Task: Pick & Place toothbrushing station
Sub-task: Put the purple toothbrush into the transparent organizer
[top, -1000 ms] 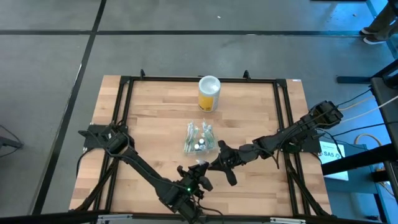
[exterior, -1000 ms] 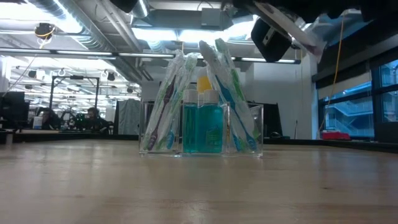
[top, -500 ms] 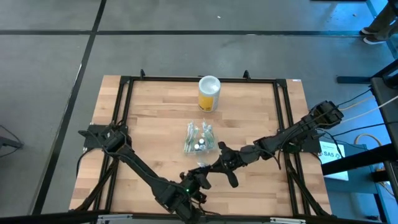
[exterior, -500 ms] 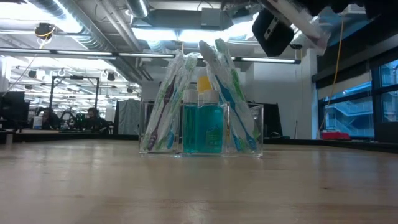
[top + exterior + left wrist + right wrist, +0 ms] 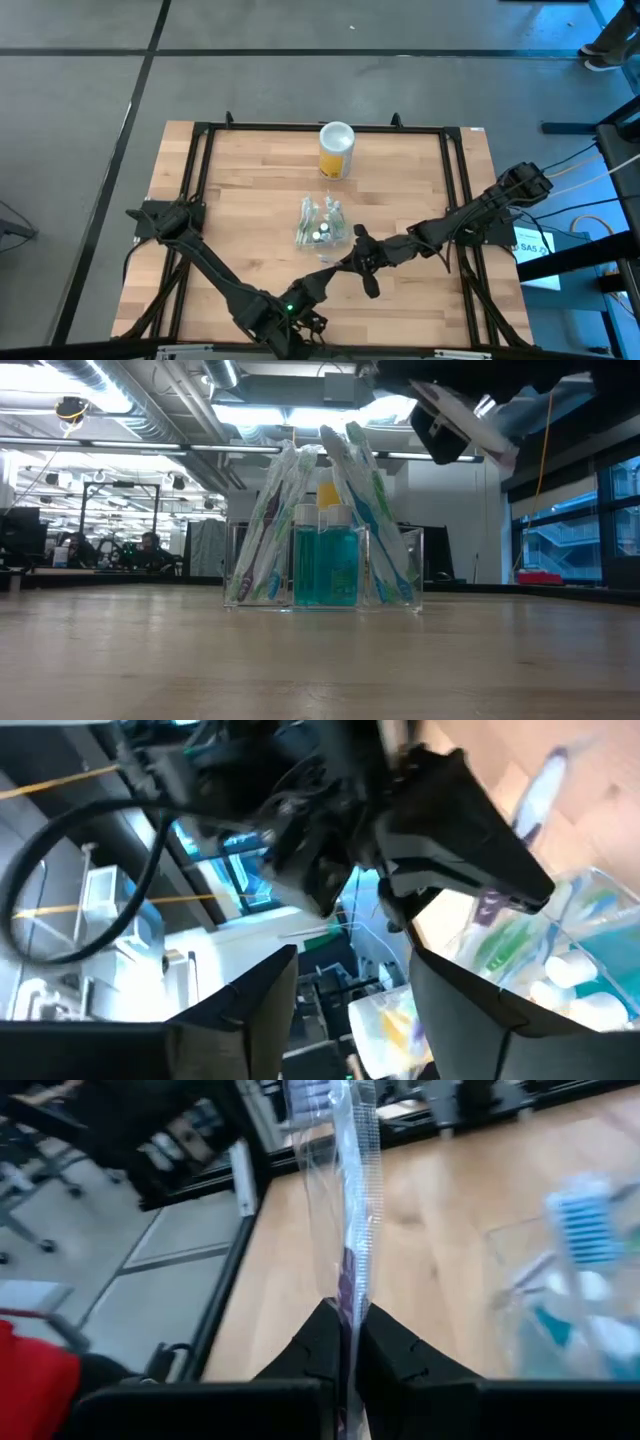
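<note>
The right gripper's (image 5: 345,1355) fingers (image 5: 310,1350) are clenched on a wrapped toothbrush (image 5: 345,1170), the arm stretched low from the right toward the table's (image 5: 240,190) middle. The left gripper's (image 5: 355,990) fingers (image 5: 250,1010) are parted, holding nothing, just near of it. The station (image 5: 320,225) stands mid-table, a canister (image 5: 336,150) beyond.

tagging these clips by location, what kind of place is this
Likely an open robotics lab or workshop: exposed ceiling ducts and strip lights, workbenches where a person sits, and a framed wooden table on bare concrete floor holding the toothbrushing station.
</note>
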Available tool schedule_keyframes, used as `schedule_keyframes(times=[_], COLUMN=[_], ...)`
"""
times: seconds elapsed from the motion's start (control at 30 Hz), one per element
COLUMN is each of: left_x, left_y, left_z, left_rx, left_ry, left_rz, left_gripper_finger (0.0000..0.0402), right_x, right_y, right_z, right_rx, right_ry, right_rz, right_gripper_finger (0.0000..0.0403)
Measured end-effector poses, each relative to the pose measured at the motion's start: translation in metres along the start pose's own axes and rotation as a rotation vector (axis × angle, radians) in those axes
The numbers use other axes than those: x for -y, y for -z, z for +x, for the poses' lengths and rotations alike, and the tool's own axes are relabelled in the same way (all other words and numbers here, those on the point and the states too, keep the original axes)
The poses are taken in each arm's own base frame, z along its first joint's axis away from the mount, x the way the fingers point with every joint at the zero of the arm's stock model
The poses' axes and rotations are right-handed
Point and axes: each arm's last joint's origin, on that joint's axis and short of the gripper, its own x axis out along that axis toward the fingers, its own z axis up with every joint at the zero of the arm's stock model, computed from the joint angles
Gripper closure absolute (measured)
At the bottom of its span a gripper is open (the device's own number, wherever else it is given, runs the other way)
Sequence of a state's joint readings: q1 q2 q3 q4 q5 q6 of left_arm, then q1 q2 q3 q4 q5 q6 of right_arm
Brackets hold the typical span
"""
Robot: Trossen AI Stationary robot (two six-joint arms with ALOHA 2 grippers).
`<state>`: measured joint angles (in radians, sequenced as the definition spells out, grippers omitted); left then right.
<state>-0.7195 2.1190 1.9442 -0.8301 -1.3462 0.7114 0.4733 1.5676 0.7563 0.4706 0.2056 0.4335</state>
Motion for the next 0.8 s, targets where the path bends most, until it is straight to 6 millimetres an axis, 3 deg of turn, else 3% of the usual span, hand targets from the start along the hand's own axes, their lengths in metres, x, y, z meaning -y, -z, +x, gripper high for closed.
schedule_keyframes(times=[0.17, 0.5, 0.63, 0.8], left_x=[-0.010, -0.046, -0.068, -0.080], left_y=[0.006, 0.037, 0.056, 0.067], left_z=[-0.017, -0.042, -0.034, -0.011], left_rx=[0.031, 0.108, 0.163, 0.182], left_ry=[-0.011, 0.047, 0.190, 0.337], left_rz=[-0.122, -0.461, -0.688, -0.859], left_gripper_finger=[0.0202, 0.0208, 0.0208, 0.0208], right_x=[-0.006, -0.044, -0.057, -0.060], right_y=[-0.006, -0.026, -0.030, -0.033], right_z=[-0.014, -0.056, -0.063, -0.065], right_rx=[0.036, 0.240, 0.315, 0.352], right_ry=[0.108, 0.222, 0.217, 0.214], right_rz=[-0.039, -0.282, -0.386, -0.414], right_gripper_finger=[0.0384, 0.0384, 0.0384, 0.0384])
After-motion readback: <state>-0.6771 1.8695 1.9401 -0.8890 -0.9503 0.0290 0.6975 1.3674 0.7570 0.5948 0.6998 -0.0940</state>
